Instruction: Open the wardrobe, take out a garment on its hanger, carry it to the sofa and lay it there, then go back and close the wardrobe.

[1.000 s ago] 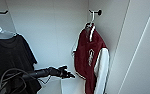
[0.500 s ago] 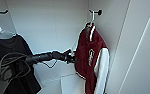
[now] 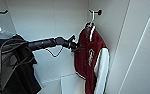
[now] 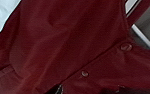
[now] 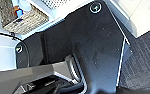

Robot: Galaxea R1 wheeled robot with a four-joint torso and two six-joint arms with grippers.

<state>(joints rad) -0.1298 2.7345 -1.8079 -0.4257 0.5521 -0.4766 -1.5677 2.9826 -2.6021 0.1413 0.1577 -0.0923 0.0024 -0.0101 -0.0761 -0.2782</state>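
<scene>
The maroon varsity jacket with white sleeves (image 3: 89,56) hangs on its thin whitish hanger (image 3: 91,20), whose small hook sits over a black peg (image 3: 97,12) high on the wall inside the tall white wardrobe (image 3: 53,22). Judged from this, the wardrobe is already open and the jacket has not yet been lifted off; carrying it to the sofa, laying it down and closing the doors all remain to be done.

Just beside the jacket, at about chest height of the garment, the left gripper (image 3: 74,46) reaches in on its dark jointed arm and looks to be touching or almost touching the maroon front. In the left wrist view the maroon cloth (image 4: 66,45) with its snap buttons is very close to the camera, which fits that reading. Whether the left jaws are wide, narrow or closed on the cloth I cannot tell.

Further from the jacket, on the far side of the arm, a black garment (image 3: 16,65) hangs on another hanger. I cannot tell how the right gripper's jaws stand.
</scene>
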